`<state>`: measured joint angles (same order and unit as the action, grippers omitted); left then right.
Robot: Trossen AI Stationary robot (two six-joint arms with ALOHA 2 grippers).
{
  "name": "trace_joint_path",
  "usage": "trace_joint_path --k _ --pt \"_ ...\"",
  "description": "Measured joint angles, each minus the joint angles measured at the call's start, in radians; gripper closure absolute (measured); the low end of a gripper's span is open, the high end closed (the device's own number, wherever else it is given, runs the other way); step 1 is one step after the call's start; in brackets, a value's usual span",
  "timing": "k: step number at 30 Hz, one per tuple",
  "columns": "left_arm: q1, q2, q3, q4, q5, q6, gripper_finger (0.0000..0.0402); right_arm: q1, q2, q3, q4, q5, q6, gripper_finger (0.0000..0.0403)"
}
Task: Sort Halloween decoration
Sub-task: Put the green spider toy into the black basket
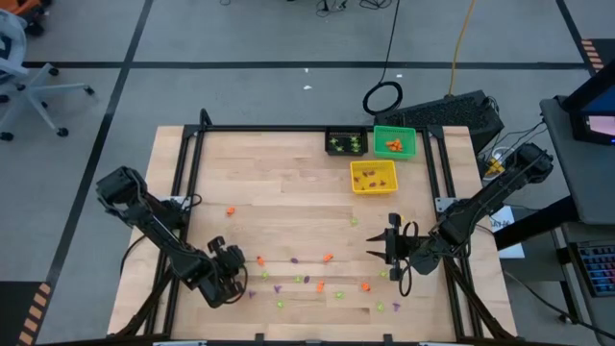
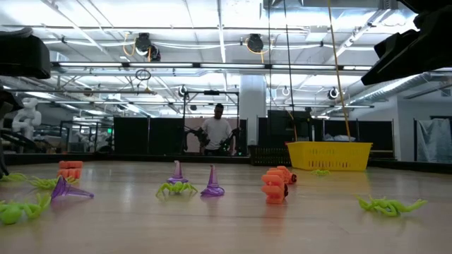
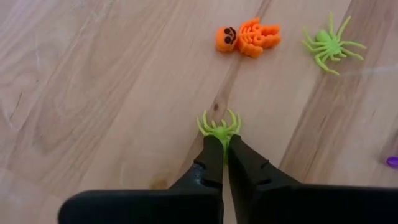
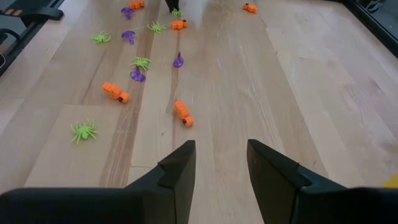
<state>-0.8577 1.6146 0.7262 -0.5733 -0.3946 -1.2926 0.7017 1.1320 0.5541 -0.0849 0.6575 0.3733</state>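
The left gripper (image 3: 222, 144) is pinched closed on a light-green spider (image 3: 219, 126), holding its rear between the fingertips while the legs splay out over the wooden table (image 3: 93, 93) at the near left. Just beyond it lie an orange skeleton (image 3: 249, 37) and a second green spider (image 3: 329, 45), and the rest of the Halloween decoration is scattered across the near half of the table. The step in hand looks like the pick: the spider is caught but seems not yet lifted. The next move likely calls for raising it clear and carrying it across to the black bin (image 1: 346, 142) at the far side, which already holds green pieces, beside the green bin (image 1: 395, 142) and yellow bin (image 1: 374, 176). The right gripper (image 4: 221, 158) hovers with fingers parted and empty over the near right.
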Motion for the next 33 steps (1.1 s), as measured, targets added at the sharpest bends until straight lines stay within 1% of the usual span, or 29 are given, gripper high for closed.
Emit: trace_joint_path --k 14,21,33 --pt "-0.002 -0.001 0.031 -0.022 -0.001 0.018 0.0398 0.000 0.000 0.000 -0.001 0.000 0.000 0.0273" --pt "-0.002 -0.026 0.031 -0.019 -0.001 0.016 0.0399 0.000 0.000 0.000 -0.002 0.000 0.000 0.0273" --pt "-0.002 -0.037 0.032 -0.011 -0.040 0.016 0.0399 0.000 0.000 0.000 -0.001 0.000 0.000 0.0273"
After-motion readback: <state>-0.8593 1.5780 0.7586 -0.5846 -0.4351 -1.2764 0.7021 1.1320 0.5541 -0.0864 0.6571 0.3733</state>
